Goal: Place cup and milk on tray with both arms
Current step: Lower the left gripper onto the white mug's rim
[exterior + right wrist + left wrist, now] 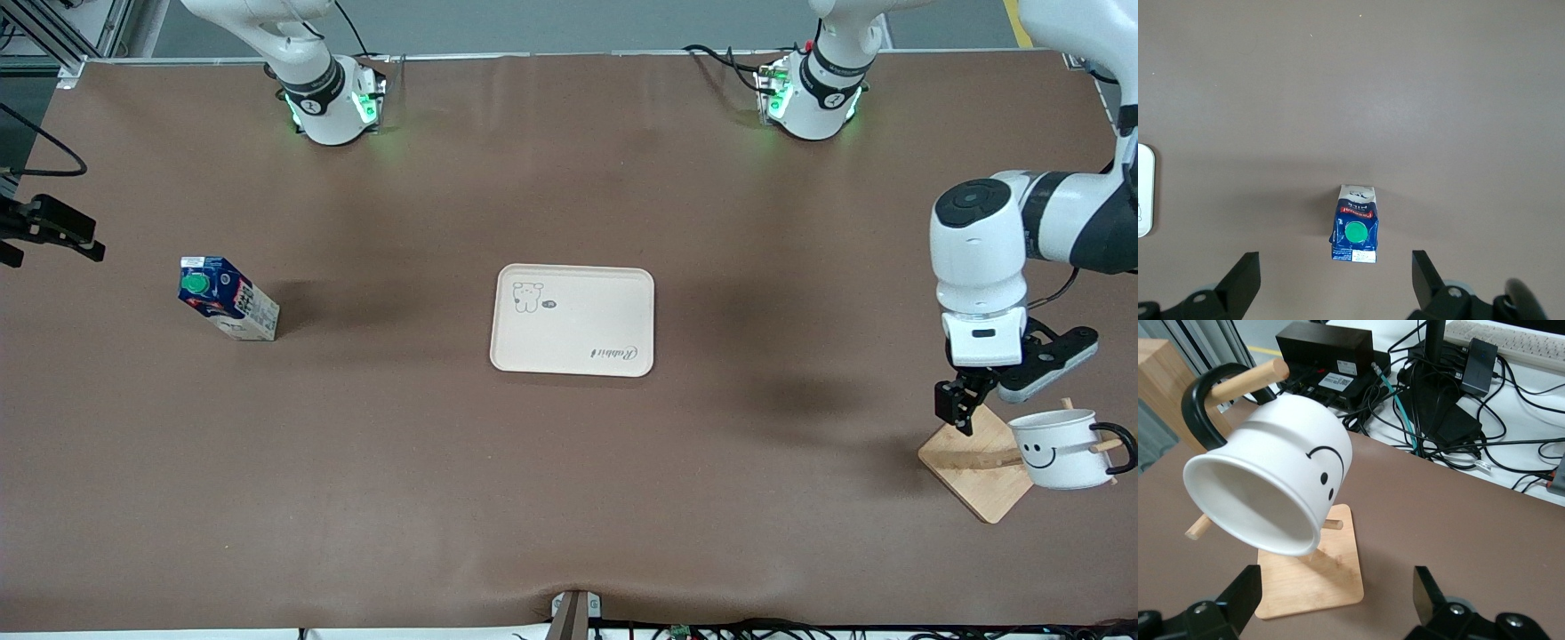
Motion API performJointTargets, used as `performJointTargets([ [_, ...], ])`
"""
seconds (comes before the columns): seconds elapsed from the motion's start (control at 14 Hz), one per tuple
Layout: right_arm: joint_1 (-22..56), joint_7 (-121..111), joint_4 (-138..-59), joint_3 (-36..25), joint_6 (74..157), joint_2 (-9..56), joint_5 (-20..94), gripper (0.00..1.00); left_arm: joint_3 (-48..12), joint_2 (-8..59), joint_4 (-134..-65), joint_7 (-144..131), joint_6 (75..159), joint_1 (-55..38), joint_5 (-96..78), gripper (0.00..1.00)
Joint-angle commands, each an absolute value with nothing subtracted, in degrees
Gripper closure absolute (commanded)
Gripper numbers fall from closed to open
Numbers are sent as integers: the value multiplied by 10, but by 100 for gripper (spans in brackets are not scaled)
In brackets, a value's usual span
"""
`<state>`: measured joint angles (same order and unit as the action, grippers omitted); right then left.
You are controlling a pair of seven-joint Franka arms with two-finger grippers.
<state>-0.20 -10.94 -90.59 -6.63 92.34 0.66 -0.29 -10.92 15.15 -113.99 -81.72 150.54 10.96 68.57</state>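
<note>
Here, white smiley cup (1062,449), black-handled.

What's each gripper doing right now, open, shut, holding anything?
Left gripper: open, empty, by the cup hanging on the wooden rack.
Right gripper: open, empty, over the milk.

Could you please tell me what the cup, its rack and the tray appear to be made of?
The cup looks like white enamelled metal or glazed ceramic: smooth, glossy, white rim, black handle. The rack looks like pale unvarnished wood or bamboo, with visible grain and round pegs. The tray seems matte cream plastic or similar, with printed artwork.
</note>
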Motion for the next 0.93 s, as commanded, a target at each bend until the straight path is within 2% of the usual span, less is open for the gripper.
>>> performJointTargets([
  [0.0, -11, -116, -900, -59, 920, 8, -10, 0, -110, 156, -1134, -846, 1515, 115, 730, 0],
  [0.65, -18, -115, -889, -60, 910, 7, -4, 0, -105, 163, -1114, -822, 1518, 126, 751, 0],
  [0.86, -18, -114, -879, -60, 862, 6, -3, 0, -105, 177, -1098, -822, 1523, 134, 759, 0],
])
